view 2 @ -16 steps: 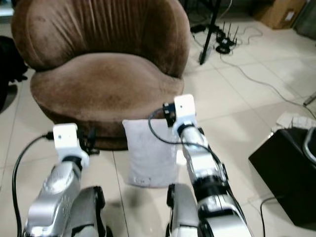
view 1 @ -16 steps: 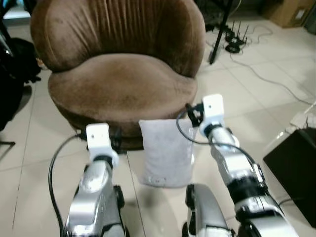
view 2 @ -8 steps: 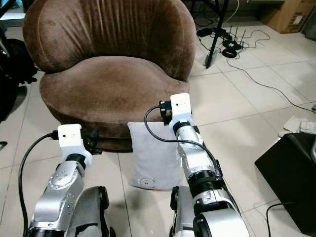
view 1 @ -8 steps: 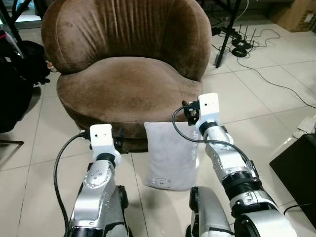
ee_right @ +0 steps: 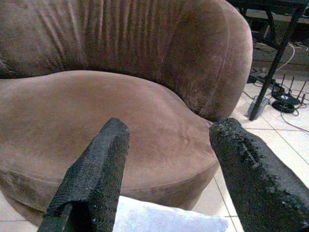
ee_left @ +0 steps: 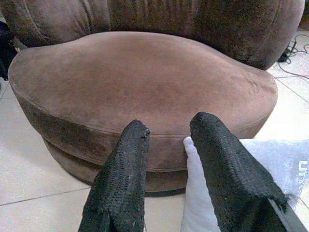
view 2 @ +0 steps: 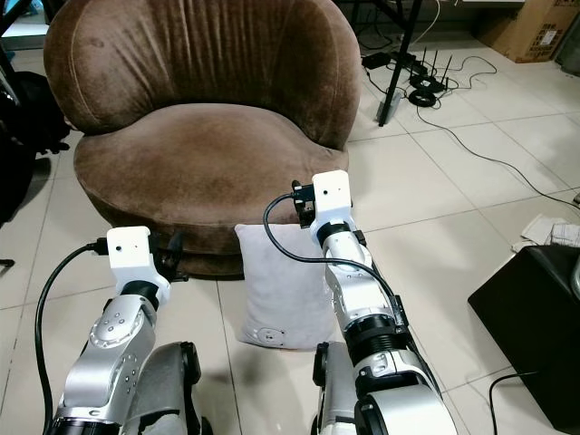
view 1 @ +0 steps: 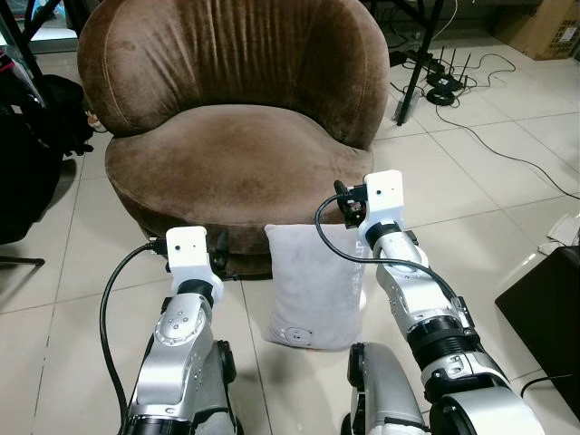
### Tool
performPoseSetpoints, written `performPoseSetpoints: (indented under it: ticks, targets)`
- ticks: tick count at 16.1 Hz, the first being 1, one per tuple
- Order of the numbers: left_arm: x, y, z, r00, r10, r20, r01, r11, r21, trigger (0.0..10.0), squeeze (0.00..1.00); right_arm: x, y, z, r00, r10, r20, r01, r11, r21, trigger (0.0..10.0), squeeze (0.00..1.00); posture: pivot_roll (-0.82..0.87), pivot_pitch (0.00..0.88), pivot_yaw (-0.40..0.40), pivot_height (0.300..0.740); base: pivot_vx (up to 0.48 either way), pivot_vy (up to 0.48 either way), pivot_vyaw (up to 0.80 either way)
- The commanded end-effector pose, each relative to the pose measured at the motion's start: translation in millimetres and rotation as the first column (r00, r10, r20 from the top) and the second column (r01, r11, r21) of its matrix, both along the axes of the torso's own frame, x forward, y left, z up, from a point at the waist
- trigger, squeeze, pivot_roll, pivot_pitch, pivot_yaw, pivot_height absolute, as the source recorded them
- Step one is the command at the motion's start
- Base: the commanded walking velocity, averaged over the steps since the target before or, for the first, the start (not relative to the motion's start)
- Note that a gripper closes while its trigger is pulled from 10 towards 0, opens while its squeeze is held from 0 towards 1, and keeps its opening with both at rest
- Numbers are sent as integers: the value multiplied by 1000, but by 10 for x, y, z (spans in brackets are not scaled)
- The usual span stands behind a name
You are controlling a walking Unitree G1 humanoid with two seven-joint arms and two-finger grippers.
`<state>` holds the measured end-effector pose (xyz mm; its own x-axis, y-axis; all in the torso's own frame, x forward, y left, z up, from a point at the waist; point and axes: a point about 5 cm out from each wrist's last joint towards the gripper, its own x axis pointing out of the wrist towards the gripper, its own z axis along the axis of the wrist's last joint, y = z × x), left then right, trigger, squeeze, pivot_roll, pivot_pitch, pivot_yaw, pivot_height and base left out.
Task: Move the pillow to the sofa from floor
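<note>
Almost nothing has moved since half a second ago; the right gripper [ee_right: 166, 145] has risen a tiny bit. The gray pillow [view 1: 313, 285] stands on the floor [view 1: 471, 172], leaning on the front edge of the brown sofa [view 1: 227, 136]. The left gripper [ee_left: 166, 145] is beside it. Both grippers' fingers are spread apart, holding nothing.

Even indoor light, pics sharp, soft shadows, no glare.

The head's eyes looked down over both arms at the sofa [view 1: 227, 154]; each wrist camera faced its seat closely.
</note>
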<state>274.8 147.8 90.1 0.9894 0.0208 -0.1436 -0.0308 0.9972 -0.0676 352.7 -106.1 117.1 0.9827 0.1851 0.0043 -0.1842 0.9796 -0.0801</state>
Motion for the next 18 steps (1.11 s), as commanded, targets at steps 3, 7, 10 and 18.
performPoseSetpoints:
  ticks: [3,7,10,18]
  targets:
    - [4,-3,7,1000,-12,6,12,1000,6,10000,0,-11,-41,31,1000,-7,31,6,999,51,10000,0,-14,0,-9,543,0,0,0]
    - [-17,-8,-7,1000,-13,2,13,1000,4,10000,0,-10,-81,22,999,-27,31,26,999,41,10000,0,-12,0,-11,583,0,0,0]
    - [-27,-8,-15,1000,-14,-1,14,1000,3,10000,0,-8,-91,24,999,-35,41,34,999,26,10000,0,-11,0,-11,593,0,0,0]
    - [-33,-26,-17,1000,-17,0,17,1000,-3,10000,0,-1,-73,22,1000,-14,24,12,998,64,10000,0,-10,0,-18,643,0,0,0]
